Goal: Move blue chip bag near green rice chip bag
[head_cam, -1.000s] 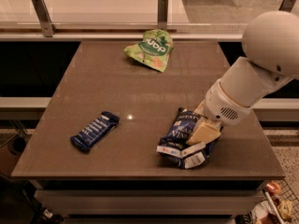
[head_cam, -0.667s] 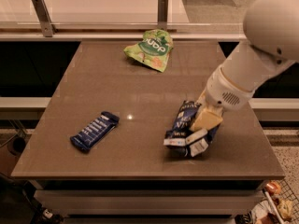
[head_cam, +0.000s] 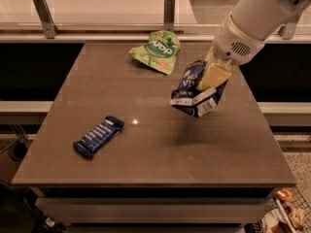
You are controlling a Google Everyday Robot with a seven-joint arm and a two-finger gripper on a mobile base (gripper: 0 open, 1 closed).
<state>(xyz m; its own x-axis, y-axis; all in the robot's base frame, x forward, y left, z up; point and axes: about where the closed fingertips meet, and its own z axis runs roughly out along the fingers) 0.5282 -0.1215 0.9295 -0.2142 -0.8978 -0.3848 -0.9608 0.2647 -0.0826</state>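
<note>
The blue chip bag is a dark navy glossy bag with white lettering. It hangs in the air above the right part of the table, held by my gripper, which is shut on its upper part. The bag's shadow falls on the table below it. The green rice chip bag lies flat at the table's back middle, to the upper left of the held bag, with a gap between them.
A small narrow blue bar wrapper lies on the front left of the brown table. A rail with three metal posts runs behind the table. The table's right edge is close under the arm.
The gripper has lifted the blue chip bag off the table's front right and carried it up and back toward the green bag. The green bag and bar wrapper have not moved.
</note>
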